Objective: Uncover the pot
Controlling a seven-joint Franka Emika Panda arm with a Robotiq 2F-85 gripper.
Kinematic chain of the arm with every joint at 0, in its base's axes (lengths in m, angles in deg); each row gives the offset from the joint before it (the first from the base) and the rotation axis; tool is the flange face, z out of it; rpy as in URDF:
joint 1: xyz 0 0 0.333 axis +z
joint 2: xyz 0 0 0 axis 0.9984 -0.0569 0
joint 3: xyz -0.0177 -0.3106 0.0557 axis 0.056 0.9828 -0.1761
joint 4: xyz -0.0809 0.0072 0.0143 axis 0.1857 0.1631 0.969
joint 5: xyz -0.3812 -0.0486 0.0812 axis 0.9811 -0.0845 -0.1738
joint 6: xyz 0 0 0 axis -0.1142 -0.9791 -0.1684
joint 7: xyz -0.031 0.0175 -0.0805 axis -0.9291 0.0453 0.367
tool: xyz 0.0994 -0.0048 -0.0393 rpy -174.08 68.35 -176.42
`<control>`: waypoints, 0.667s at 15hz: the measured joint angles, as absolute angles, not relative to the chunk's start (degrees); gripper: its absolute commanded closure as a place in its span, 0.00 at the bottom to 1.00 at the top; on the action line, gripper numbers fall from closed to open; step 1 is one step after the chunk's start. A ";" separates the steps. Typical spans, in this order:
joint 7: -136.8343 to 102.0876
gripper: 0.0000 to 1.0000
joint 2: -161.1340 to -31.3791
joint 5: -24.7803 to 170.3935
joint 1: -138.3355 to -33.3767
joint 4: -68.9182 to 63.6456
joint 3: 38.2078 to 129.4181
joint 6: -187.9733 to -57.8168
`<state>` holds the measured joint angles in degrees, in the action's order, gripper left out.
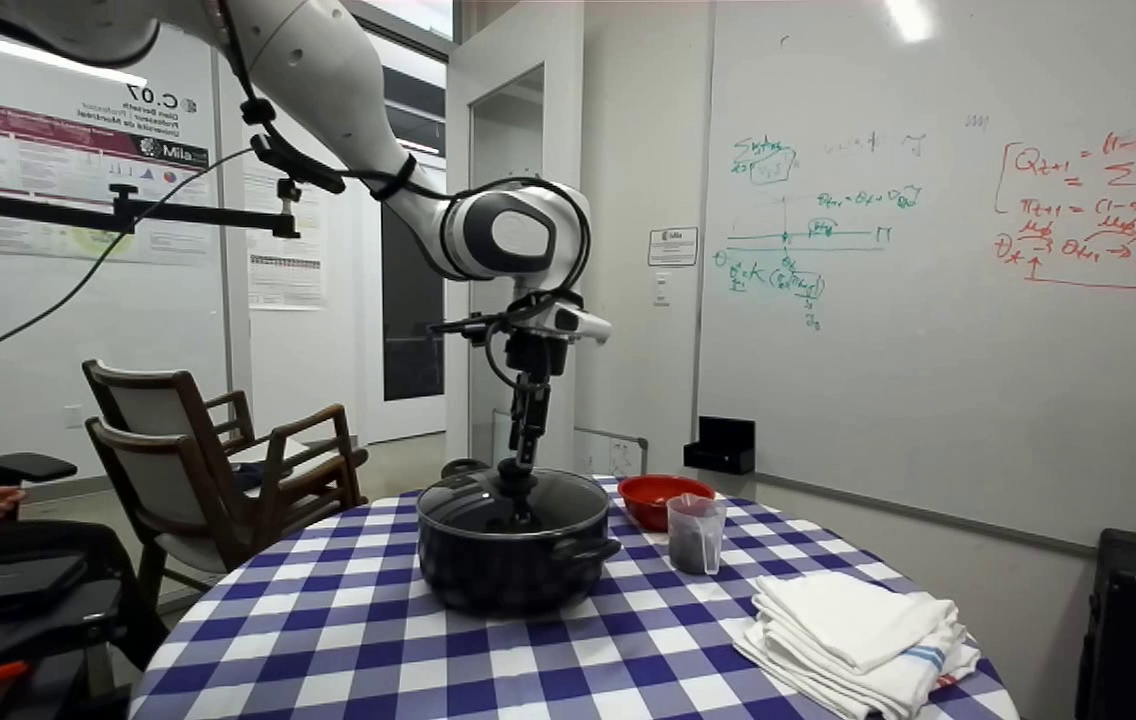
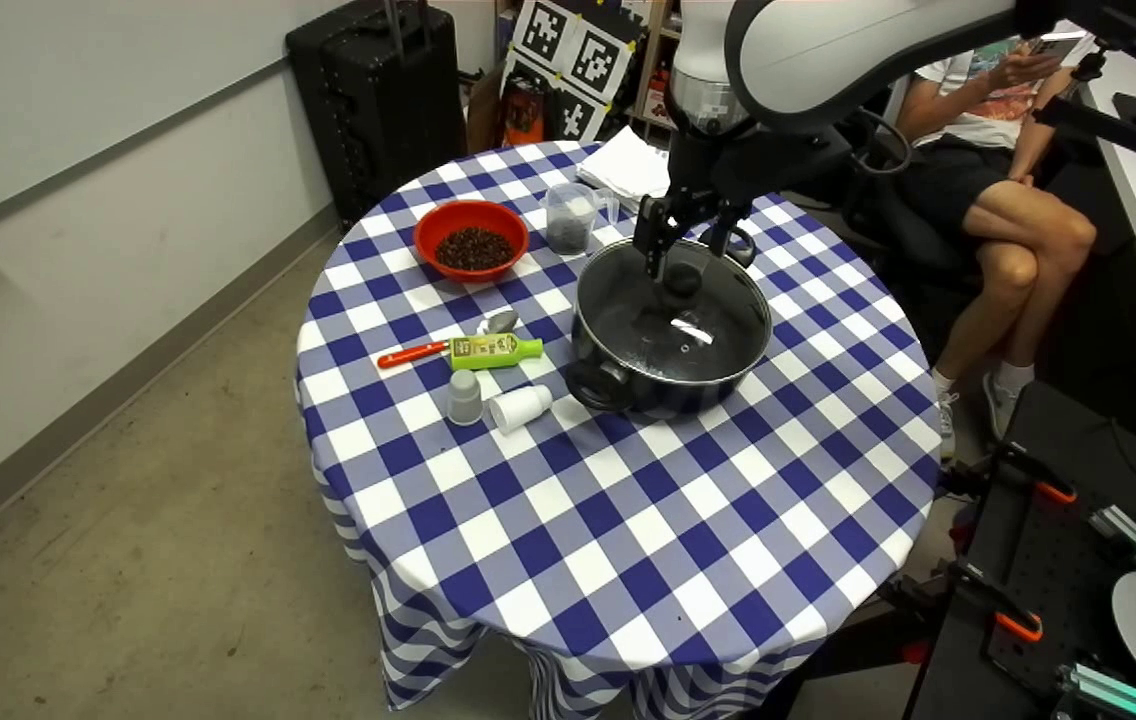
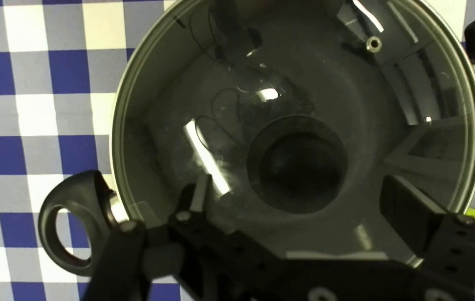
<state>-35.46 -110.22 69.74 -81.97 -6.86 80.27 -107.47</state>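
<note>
Black two-fingered end effector (image 3: 298, 190), lower wrist view: jaws spread, nothing held. Round dark lid knob (image 3: 296, 163): framed between the jaws, slightly higher in frame; some lowering judged needed. Black round glass-lidded pot (image 1: 513, 565): set below centre in an exterior view, on blue-and-white-checked table (image 1: 368, 640).

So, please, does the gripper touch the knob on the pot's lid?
Apart. In the wrist view, the gripper is open, and a strip of glass lid shows between each finger and the knob.
</note>
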 measured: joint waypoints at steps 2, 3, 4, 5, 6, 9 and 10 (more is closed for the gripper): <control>-35.46 0.00 -110.43 68.83 -81.97 -6.83 80.24 -107.47; -35.46 0.00 -110.51 68.41 -81.97 -6.82 80.22 -107.47; -35.46 0.00 -110.59 68.02 -81.97 -6.82 80.20 -107.40; -35.46 0.00 -110.67 67.82 -81.97 -6.82 80.20 -107.29; -35.46 0.00 -110.77 67.72 -81.97 -6.82 80.20 -107.28; -35.46 0.00 -111.23 67.34 -81.97 -6.82 80.20 -107.28; -35.46 0.00 -111.42 67.19 -81.97 -6.82 80.20 -107.28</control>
<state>-35.46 -111.42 67.19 -81.97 -6.82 80.20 -107.28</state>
